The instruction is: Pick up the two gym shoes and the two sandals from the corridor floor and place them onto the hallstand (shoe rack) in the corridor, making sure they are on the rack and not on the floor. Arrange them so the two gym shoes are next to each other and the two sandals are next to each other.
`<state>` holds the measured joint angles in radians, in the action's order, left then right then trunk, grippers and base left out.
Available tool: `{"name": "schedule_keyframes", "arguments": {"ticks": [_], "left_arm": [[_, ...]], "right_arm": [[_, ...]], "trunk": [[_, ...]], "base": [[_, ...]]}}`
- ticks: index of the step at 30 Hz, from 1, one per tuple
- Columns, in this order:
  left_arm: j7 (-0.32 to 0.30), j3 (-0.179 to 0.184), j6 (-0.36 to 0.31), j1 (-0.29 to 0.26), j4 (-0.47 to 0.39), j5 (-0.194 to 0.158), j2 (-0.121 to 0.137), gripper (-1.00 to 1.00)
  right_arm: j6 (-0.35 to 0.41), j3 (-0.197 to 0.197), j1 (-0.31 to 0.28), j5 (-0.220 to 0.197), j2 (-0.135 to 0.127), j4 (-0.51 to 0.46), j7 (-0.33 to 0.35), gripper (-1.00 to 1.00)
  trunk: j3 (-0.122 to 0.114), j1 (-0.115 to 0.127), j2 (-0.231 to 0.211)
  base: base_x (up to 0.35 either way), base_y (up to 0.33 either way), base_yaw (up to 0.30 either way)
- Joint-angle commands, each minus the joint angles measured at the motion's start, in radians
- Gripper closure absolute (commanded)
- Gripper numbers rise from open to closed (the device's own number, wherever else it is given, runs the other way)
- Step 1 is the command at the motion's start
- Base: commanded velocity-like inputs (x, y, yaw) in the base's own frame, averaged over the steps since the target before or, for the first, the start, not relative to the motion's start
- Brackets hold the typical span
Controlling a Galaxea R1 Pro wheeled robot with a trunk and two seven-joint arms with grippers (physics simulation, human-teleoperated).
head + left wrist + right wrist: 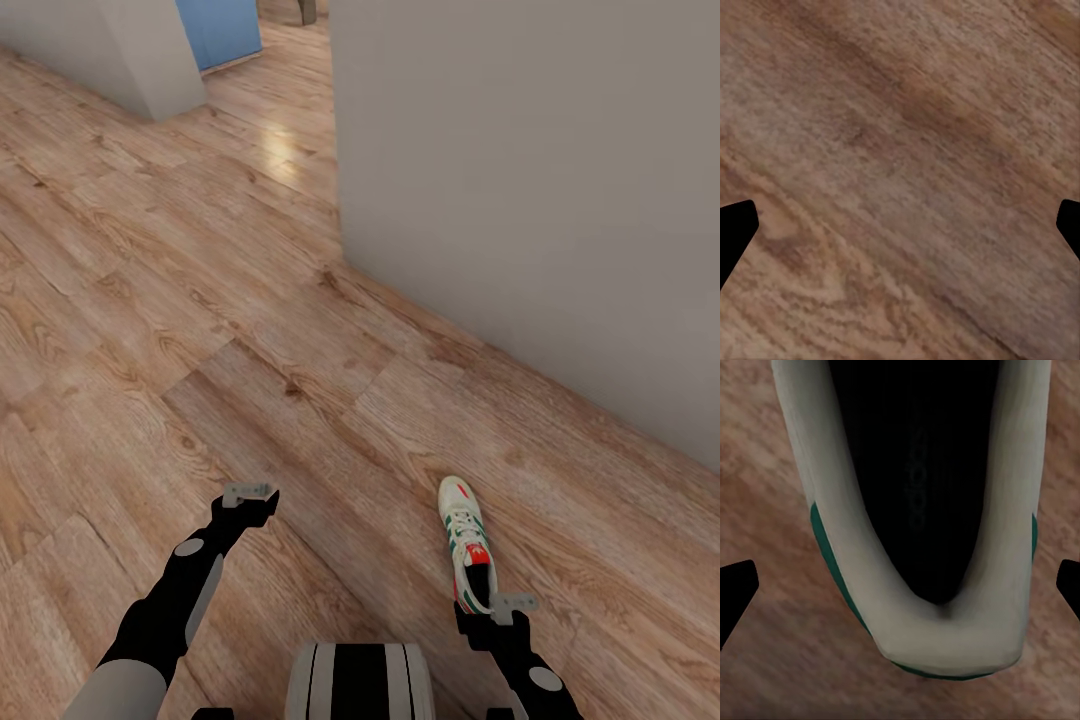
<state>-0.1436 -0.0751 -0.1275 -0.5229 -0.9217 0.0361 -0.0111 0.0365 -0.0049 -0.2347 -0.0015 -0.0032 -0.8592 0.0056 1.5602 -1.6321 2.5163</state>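
Gym shoe (465, 541) heel hidden behind right end effector (497, 607), spread wide; left end effector (252, 493) released.

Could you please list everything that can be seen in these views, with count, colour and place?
Gym shoe: one, cream-white with green stripes and red-orange tongue, lying on the floor just ahead of the right gripper; the right wrist view looks down into its dark opening at the heel.
Corridor floor: one, light brown wood planks with grain and knots, across the whole scene.
Wall: one, pale grey, at the right, its corner jutting into the corridor.
Second wall corner: one, pale grey, far left.
Blue panel: one, blue, at the far end beside that corner.
Left gripper: one, black and grey, open, above bare floor.
Right gripper: one, black and grey, open, at the shoe's heel.
Robot trunk: one, black and white, lower edge.
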Motion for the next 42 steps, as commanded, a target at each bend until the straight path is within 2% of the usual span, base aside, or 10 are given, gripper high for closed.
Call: {"name": "schedule_keyframes", "arguments": {"ticks": [1,5,14,42], "left_arm": [[-0.008,-0.005,-0.006,0.000,-0.002,0.004,-0.001,-1.00],[-0.008,-0.005,-0.006,0.000,-0.002,0.004,-0.001,-1.00],[-0.008,-0.005,-0.006,0.000,-0.002,0.004,-0.001,-1.00],[-0.008,-0.005,-0.006,0.000,-0.002,0.004,-0.001,-1.00]], "right_arm": [[0.004,0.000,0.000,0.000,0.000,-0.001,0.001,-1.00],[0.004,0.000,0.000,0.000,0.000,-0.001,0.001,-1.00],[0.004,-0.001,0.000,0.000,-0.001,-0.001,0.001,-1.00],[0.004,-0.001,0.000,-0.001,-0.001,-0.001,-0.003,-1.00]], "trunk": [[0.004,0.000,0.000],[0.020,-0.002,0.001],[0.028,-0.002,0.001],[0.030,-0.002,0.001]], "base": [[0.000,0.000,0.000],[0.000,0.000,0.000],[0.000,0.000,0.000],[0.028,-0.012,0.000]]}}
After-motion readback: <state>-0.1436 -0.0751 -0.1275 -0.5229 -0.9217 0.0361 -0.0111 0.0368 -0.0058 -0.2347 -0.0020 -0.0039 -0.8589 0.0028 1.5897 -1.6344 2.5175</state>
